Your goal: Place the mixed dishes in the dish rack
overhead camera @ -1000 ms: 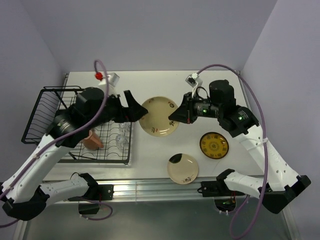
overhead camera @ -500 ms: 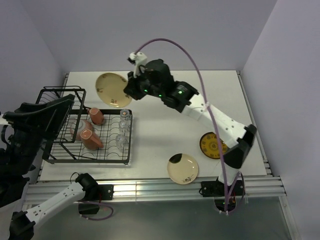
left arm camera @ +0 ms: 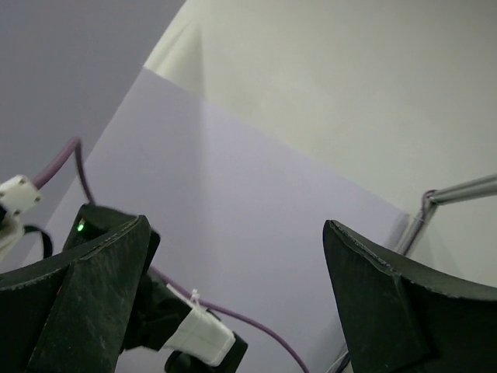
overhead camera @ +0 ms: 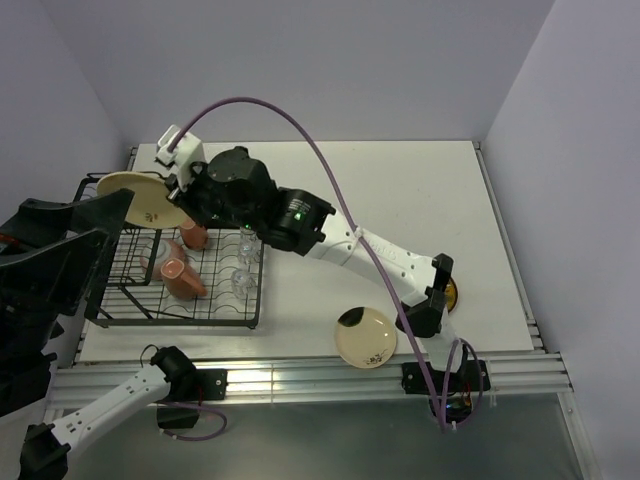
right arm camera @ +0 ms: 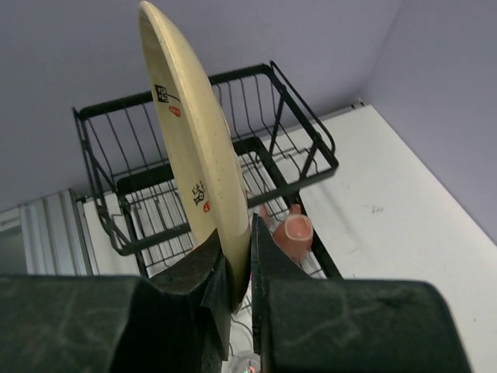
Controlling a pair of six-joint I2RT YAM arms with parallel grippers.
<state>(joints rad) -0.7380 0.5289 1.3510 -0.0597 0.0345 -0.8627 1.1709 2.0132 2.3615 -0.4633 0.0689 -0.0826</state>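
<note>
My right gripper [overhead camera: 182, 200] is shut on the rim of a cream floral plate [overhead camera: 138, 198]. It holds the plate on edge above the raised basket end of the black dish rack [overhead camera: 110, 300]. In the right wrist view the plate [right arm camera: 190, 132] stands upright between my fingers, with the gripper [right arm camera: 250, 260] over the rack [right arm camera: 307, 167]. Two pink mugs [overhead camera: 192, 234] [overhead camera: 180, 276] and small clear glasses [overhead camera: 244, 240] sit on the rack's grid. One mug also shows in the right wrist view [right arm camera: 296, 231]. My left gripper [left arm camera: 233, 295] is open, empty and points up at the wall. The dark bowl is not in view.
A second cream floral plate [overhead camera: 368, 340] lies near the table's front edge. The yellow-and-dark plate [overhead camera: 452, 294] is mostly hidden behind the right arm's base link. My left arm [overhead camera: 60, 260] is raised close to the camera at the far left, beside the rack.
The right arm has swung left, carrying the cream plate from the table to above the rack's basket end. The left arm has pulled back from over the rack to the far left.
</note>
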